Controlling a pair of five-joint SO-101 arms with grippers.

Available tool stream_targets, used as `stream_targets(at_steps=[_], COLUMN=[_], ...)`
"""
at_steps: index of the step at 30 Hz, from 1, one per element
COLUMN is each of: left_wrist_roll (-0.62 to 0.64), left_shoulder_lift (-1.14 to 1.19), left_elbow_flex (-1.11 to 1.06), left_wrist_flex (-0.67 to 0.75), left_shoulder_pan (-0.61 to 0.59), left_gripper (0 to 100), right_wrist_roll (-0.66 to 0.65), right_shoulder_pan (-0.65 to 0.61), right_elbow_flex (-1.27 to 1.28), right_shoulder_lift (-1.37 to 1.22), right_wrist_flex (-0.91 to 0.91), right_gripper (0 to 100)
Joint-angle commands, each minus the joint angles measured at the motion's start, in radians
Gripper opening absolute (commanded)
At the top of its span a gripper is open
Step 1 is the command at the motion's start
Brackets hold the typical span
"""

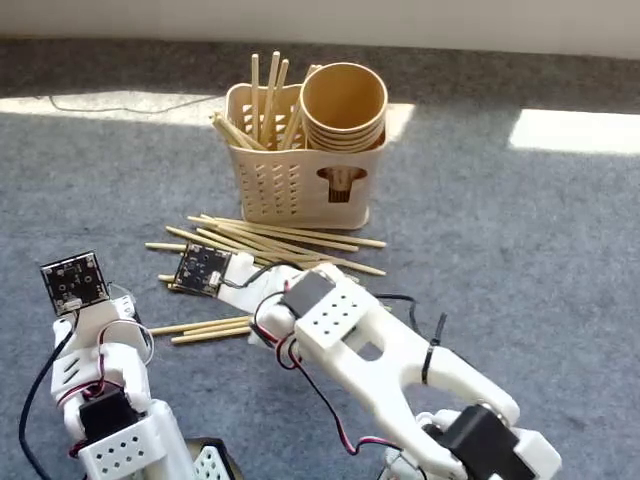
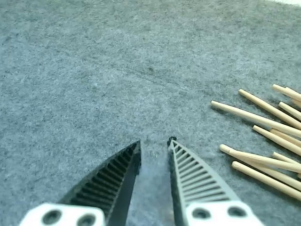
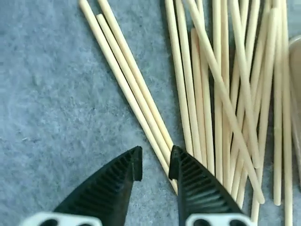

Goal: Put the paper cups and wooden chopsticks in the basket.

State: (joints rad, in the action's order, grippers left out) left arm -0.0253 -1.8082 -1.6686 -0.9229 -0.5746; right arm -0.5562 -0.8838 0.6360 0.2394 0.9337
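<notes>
A cream basket stands on the grey carpet with a stack of paper cups and several wooden chopsticks in it. More chopsticks lie loose in front of it, and three lie nearer. My right gripper is open, low over the carpet, its tips at three slanting chopsticks beside the main pile. My left gripper is open over bare carpet, with chopstick ends off to one side and nothing between its fingers.
The right arm stretches from the lower right towards the pile. The left arm stands at the lower left. Grey carpet spreads around the basket. A cable lies at the far left.
</notes>
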Motion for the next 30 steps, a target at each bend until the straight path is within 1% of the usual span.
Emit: stream_targets(at_steps=[1,8,15,17,20,22,30], left_wrist_roll=[-0.011,-0.011,-0.011,-0.011,-0.011,-0.011,-0.011], left_shoulder_lift=[-0.01,-0.008,-0.008,-0.008,-0.008,-0.008,-0.008], left_elbow_flex=[-0.002,-0.002,-0.002,-0.002,-0.002,-0.002,-0.004], left_wrist_flex=[0.0,-0.003,-0.003,-0.003,-0.003,-0.003,-0.003], left_shoulder_pan=[-0.008,-0.004,-0.004,-0.007,-0.007,-0.007,-0.008], left_gripper=[10,10,10,10,10,10,10], right_wrist_roll=[-0.012,-0.014,-0.014,-0.014,-0.012,-0.012,-0.012], right_shoulder_pan=[-0.012,-0.012,-0.007,-0.007,-0.005,-0.002,0.093], right_elbow_flex=[-0.093,-0.194,-0.242,-0.24,-0.237,-0.237,-0.237], right_shoulder_lift=[-0.068,-0.246,-0.346,-0.363,-0.375,-0.374,-0.371], right_wrist_flex=[-0.004,-0.004,-0.004,-0.004,-0.004,-0.002,0.004], right_gripper=[10.9,10.9,10.4,7.6,0.4,0.5,0.5])
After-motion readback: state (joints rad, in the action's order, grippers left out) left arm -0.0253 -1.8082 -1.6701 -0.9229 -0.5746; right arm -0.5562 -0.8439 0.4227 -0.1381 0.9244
